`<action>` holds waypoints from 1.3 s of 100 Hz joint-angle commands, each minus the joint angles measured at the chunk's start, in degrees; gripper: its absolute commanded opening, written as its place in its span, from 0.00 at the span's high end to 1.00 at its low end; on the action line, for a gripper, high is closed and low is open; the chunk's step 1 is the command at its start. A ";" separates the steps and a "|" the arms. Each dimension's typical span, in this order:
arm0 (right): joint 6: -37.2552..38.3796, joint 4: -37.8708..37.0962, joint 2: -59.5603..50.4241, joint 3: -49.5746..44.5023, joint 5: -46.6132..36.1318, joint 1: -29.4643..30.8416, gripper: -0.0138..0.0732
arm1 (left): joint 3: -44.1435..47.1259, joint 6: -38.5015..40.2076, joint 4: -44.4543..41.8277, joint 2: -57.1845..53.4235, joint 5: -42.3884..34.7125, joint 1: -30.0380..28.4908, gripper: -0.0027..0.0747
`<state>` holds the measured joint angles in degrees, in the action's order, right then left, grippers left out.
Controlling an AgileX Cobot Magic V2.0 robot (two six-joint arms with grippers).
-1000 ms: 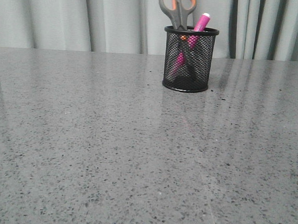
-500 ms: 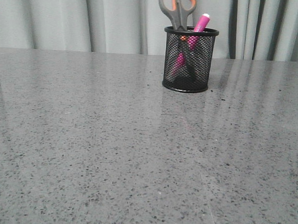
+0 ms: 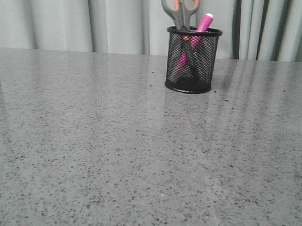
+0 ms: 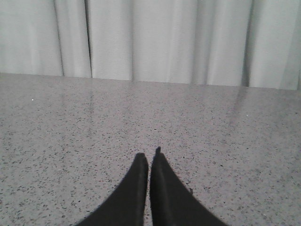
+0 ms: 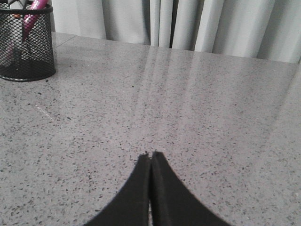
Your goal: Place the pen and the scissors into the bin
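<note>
Standing on the far side of the counter (image 3: 113,156), a little right of centre, the bin (image 3: 192,62) holds both task items. The scissors (image 3: 180,9) sit in it blades down, their grey handles with orange-lined loops poking well above the rim. The pen (image 3: 203,23) leans beside them, its magenta body tilted to the right, the capped end sticking out over the rim and the lower part showing through the black mesh.

The counter is a grey speckled stone surface, polished enough to throw back soft pale streaks from what hangs behind it. Those are the curtains (image 3: 70,17), light grey and falling in long vertical folds across the whole back of the room, meeting the counter's far edge in a straight line.

Neither arm appears in the front view. In the left wrist view, the left gripper (image 4: 148,157) hovers low over bare counter, its two dark fingers pressed together with only a hairline seam between them, holding nothing. In the right wrist view, the right gripper (image 5: 150,156) is likewise drawn together at the tips and empty, well apart from the bin, which shows at the edge of that view with the pen's pink body visible through the mesh.
</note>
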<state>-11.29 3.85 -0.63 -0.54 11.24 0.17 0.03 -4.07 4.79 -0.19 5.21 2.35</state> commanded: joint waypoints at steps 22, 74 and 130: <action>2.13 1.82 -1.05 -0.82 -3.86 0.41 0.93 | 2.61 0.40 0.44 -1.89 -4.30 0.20 0.99; 3.91 -1.62 -1.05 -0.82 -6.90 0.41 0.93 | 2.61 0.40 0.44 -1.89 -4.30 0.20 0.99; 3.91 -1.62 -1.05 -0.82 -6.93 0.41 0.93 | 2.61 0.40 0.44 -1.89 -4.30 0.20 0.99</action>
<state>-7.46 2.85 -0.63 -0.54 9.33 0.17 0.03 -4.07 4.79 -0.19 5.21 2.35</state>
